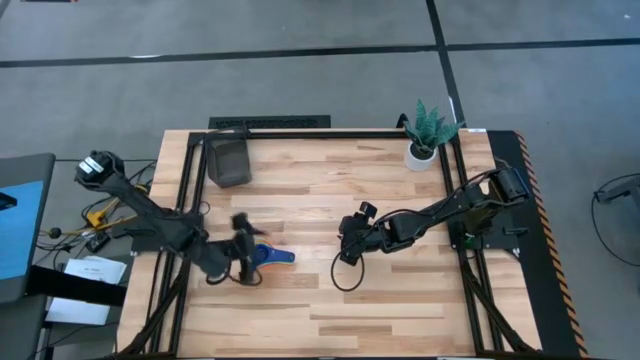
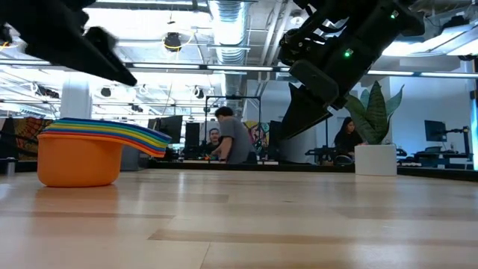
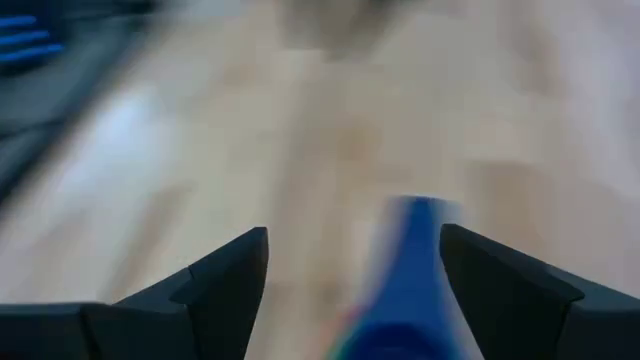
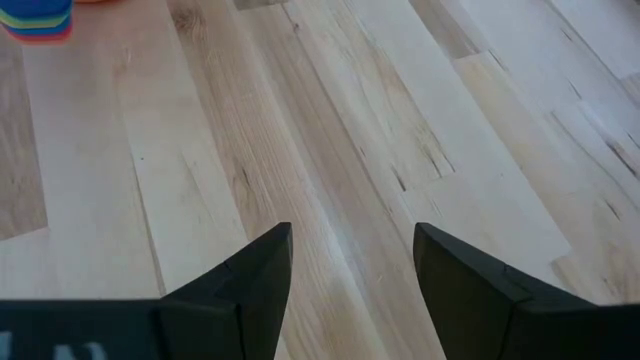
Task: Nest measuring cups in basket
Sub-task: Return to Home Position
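Note:
The measuring cups [image 2: 82, 153] stand nested in one stack on the table, resting on the base of the orange outer cup, with their coloured handles [image 2: 131, 134] fanned out to one side. From above the stack [image 1: 272, 256] shows mostly blue. My left gripper [image 1: 243, 252] is open right beside it. In the blurred left wrist view its fingers [image 3: 355, 240] stand on either side of the blue handle [image 3: 410, 275]. My right gripper [image 1: 350, 243] hangs open over bare wood [image 4: 350, 235], to the right of the stack [image 4: 38, 20]. The dark basket [image 1: 228, 160] sits near the far left corner.
A white pot with a green plant [image 1: 425, 140] stands at the far right corner and also shows in the low view [image 2: 376, 153]. Black frame rails [image 1: 190, 180] run along the table's left, right and far edges. People sit at desks in the room beyond.

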Controlling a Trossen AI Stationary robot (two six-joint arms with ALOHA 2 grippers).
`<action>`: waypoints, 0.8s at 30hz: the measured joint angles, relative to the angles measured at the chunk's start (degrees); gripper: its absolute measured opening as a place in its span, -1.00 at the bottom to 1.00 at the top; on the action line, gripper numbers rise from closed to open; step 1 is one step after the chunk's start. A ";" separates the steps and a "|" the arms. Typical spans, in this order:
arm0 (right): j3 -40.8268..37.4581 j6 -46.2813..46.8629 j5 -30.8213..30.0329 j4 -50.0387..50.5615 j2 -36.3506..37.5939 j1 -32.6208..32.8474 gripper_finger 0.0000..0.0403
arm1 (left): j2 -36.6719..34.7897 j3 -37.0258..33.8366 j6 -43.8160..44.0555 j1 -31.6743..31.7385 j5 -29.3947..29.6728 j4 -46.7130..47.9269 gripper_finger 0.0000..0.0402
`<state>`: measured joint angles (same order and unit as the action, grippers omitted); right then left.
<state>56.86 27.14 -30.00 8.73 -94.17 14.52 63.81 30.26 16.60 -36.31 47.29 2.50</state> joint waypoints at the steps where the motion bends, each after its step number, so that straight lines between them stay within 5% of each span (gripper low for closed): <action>1: 0.00 0.00 0.00 0.00 0.00 0.00 0.16 | 0.00 0.01 -4.49 1.43 -7.14 -2.10 0.42; 6: 0.00 0.00 0.00 0.00 0.00 0.00 0.16 | 0.02 4.70 -19.20 8.62 -44.64 1.57 0.42; 9: 0.00 0.00 0.00 0.00 0.00 0.00 0.16 | 0.02 10.35 -23.65 12.72 -57.89 13.00 0.42; 11: 0.00 0.00 0.00 0.00 0.00 0.00 0.16 | 0.02 14.68 -27.11 14.87 -59.71 20.35 0.42; 15: 0.00 0.00 0.00 0.00 0.00 0.00 0.16 | -0.11 21.98 -36.14 17.81 -54.20 24.63 0.42; 19: 0.00 0.00 0.00 0.00 0.00 0.00 0.16 | -0.26 26.41 -48.84 19.71 -52.96 18.27 0.40; 24: 0.00 0.00 0.00 0.00 0.00 0.00 0.16 | -0.26 27.85 -60.97 22.60 -62.34 -1.26 0.28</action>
<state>56.86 27.14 -30.00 8.73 -94.17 14.52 63.55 58.11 -44.37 -13.71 -15.06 1.25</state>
